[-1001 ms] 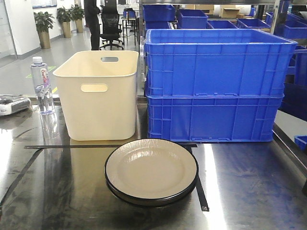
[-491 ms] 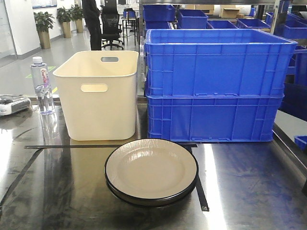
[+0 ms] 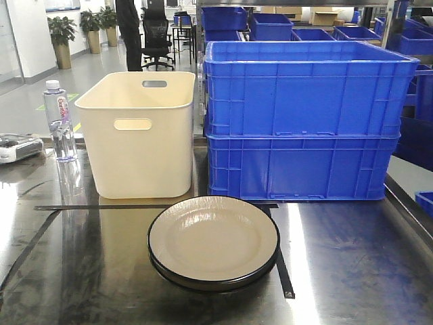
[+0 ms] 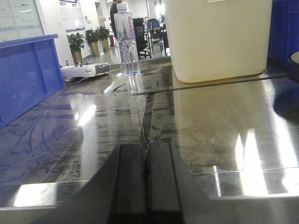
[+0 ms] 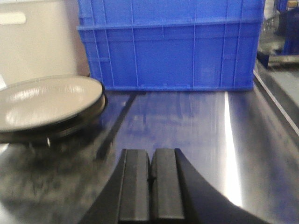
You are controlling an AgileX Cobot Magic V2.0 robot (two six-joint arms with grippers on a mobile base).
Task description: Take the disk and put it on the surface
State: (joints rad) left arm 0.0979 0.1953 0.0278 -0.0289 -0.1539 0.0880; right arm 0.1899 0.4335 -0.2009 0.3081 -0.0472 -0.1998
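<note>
The disk (image 3: 213, 242) is a beige round plate with a black rim, and it looks stacked on a second one. It lies on the surface (image 3: 352, 271), a glossy dark metal tabletop with black tape lines, in front of the bins. In the right wrist view the disk (image 5: 46, 105) is ahead and to the left of my right gripper (image 5: 150, 156), which is shut with nothing in it, low over the surface (image 5: 196, 135). My left gripper (image 4: 147, 149) is also shut and empty, low over the surface (image 4: 210, 121), with the disk's edge (image 4: 294, 65) far to its right. Neither gripper shows in the front view.
A cream plastic bin (image 3: 139, 135) stands behind the disk on the left. Two stacked blue crates (image 3: 304, 122) stand behind it on the right. A water bottle (image 3: 59, 120) and a white device (image 3: 17, 147) are at the far left. Another blue crate (image 4: 23, 74) is left of the left gripper.
Nothing on the table has moved. My right gripper has moved down, and a person far in the background has shifted a little.
</note>
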